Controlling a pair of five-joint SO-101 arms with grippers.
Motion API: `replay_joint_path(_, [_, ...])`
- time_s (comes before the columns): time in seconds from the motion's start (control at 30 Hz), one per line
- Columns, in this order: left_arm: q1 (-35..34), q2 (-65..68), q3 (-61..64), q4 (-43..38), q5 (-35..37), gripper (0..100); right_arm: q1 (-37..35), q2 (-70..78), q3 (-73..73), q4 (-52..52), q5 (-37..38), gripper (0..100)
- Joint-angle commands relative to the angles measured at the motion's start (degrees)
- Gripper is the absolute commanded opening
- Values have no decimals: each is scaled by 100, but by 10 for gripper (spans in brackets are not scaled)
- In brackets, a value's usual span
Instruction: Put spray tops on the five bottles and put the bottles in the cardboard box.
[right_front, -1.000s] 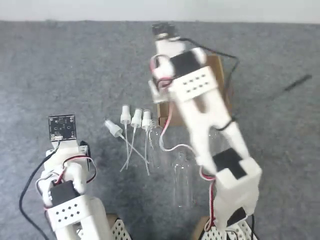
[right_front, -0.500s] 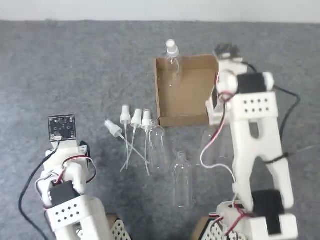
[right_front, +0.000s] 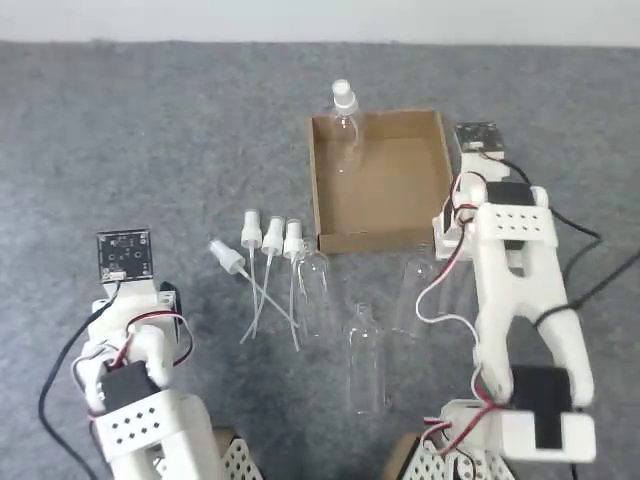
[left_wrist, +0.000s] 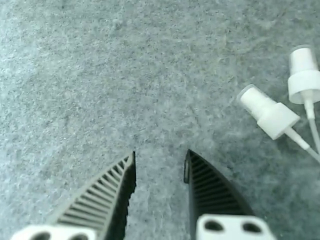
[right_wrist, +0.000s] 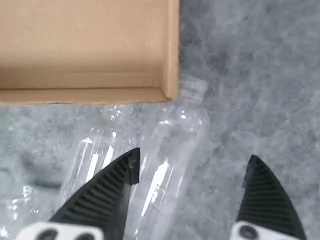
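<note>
The cardboard box (right_front: 432, 170) lies open at the table's far middle. A clear bottle with a white spray top (right_front: 345, 125) stands in its far left corner. Several loose spray tops (right_front: 272, 236) lie left of the box, two of them (left_wrist: 270, 116) ahead of my open left gripper (left_wrist: 160, 162), which hovers over bare carpet. Uncapped clear bottles (right_front: 365, 355) lie in front of the box. My right gripper (right_wrist: 192, 170) is open, straddling one bottle (right_wrist: 172, 145) by the box's near right corner (right_wrist: 170, 92); a second bottle (right_wrist: 95, 155) lies beside it.
Grey carpet covers the table. The right arm (right_front: 512, 250) stretches along the box's right side. The left arm (right_front: 130, 340) sits folded at the near left. Carpet lies open left of the spray tops and beyond the box.
The right arm, which stretched over the box, has swung off to its right and drawn back. The capped bottle now stands uncovered in the box. The left arm has not moved.
</note>
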Motion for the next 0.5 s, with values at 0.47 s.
replay_joint_path(0.47, [18, -62, -136, -9, 26, 145, 1631, 954, -44, -655, 1459, 85])
